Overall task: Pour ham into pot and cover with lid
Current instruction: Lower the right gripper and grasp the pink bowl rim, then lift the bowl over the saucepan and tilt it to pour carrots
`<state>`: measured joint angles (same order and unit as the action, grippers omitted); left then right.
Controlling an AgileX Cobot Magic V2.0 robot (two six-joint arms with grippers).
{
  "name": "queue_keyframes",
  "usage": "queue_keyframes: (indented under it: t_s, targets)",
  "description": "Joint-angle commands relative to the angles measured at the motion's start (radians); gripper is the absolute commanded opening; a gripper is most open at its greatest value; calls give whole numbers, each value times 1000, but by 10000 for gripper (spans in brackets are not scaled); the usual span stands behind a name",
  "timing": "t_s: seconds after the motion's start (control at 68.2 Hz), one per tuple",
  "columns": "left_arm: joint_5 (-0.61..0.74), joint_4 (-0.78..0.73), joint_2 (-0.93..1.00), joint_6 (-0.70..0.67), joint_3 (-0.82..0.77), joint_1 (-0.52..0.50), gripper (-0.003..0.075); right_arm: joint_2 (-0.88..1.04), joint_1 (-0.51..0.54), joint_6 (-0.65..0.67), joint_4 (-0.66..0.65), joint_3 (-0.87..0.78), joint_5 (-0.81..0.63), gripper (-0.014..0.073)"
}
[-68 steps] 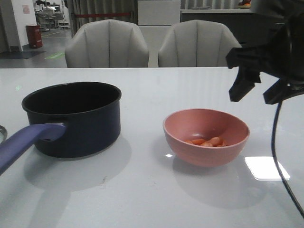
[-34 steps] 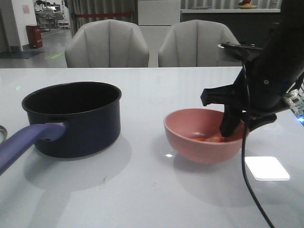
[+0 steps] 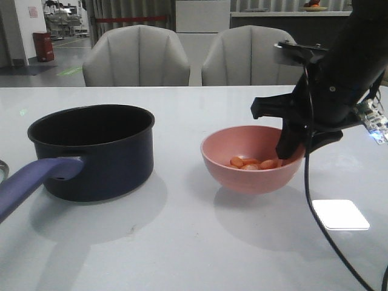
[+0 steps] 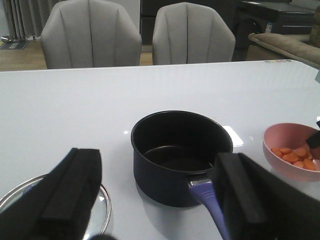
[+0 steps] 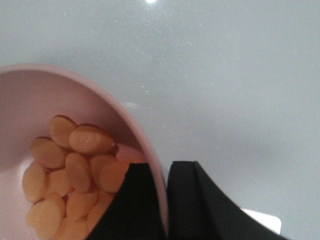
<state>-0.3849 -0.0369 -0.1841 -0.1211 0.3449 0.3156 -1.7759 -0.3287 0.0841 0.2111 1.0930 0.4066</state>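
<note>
Ham (image 3: 251, 163): orange-pink slices heaped in the bottom of the pink bowl (image 3: 242, 173), toward the bowl's right side; in the right wrist view they lie packed against the wall nearest the fingers. Bowl appears raised off the table (image 3: 182, 242) and tipped slightly, its shadow falling below it.

Right hand (image 3: 290, 148): pinching the bowl's right rim, one finger inside the wall, the other outside, the rim clamped between them (right wrist view). A black cable (image 3: 315, 218) hangs from this arm to the right of the bowl.

Pot (image 3: 91, 148): left of the bowl, well apart from it, upright on the table, black inside with nothing in it. Its purple-blue handle points toward the camera and to the left. Open table lies between bowl and pot.

Lid (image 4: 50, 192): flat on the table left of the pot, mostly hidden behind the left hand's finger in the left wrist view; only a sliver of rim shows in the front view.

Left hand (image 4: 160, 200): fingers spread wide, gripping nothing, hovering on the near side of the pot.

Two grey chairs (image 3: 194, 54) stand behind the table's far edge, beyond the pot and bowl. A bright rectangular patch (image 3: 339, 213) lies on the table right of the bowl.
</note>
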Motion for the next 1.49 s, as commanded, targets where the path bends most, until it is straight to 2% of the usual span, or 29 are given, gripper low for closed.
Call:
queue_keyframes:
  t_s: [0.0,0.19,0.308,0.381,0.557,0.703,0.908,1.099,1.26,1.348,1.363,1.48]
  targets:
    - [83,7,-9,3,29,7,510,48,-1,-8,1,83,-1,134]
    - [83,7,-9,3,29,7,510,48,-69,-46,-13,255,96,134]
    - [83,7,-9,3,29,7,510,40,-151,-103,-17,356,81,134]
    - [84,7,-9,3,29,7,510,23,-205,-117,-17,412,23,134]
    - [84,7,-9,3,29,7,510,-11,-284,-128,-18,440,-249,134]
    - [84,7,-9,3,29,7,510,-47,-312,-192,-25,437,-470,134]
    - [84,7,-9,3,29,7,510,-138,-339,-337,-64,412,-860,134]
    - [84,7,-9,3,29,7,510,-208,-383,-564,-98,350,-1259,134]
    - [84,7,-9,3,29,7,510,-237,-419,-756,-98,320,-1381,134]
    - [84,7,-9,3,29,7,510,-239,-439,-895,-98,302,-1425,134]
    - [84,7,-9,3,29,7,510,-240,-442,-951,-98,297,-1440,134]
    - [84,7,-9,3,29,7,510,-246,-446,-1094,-98,285,-1479,134]
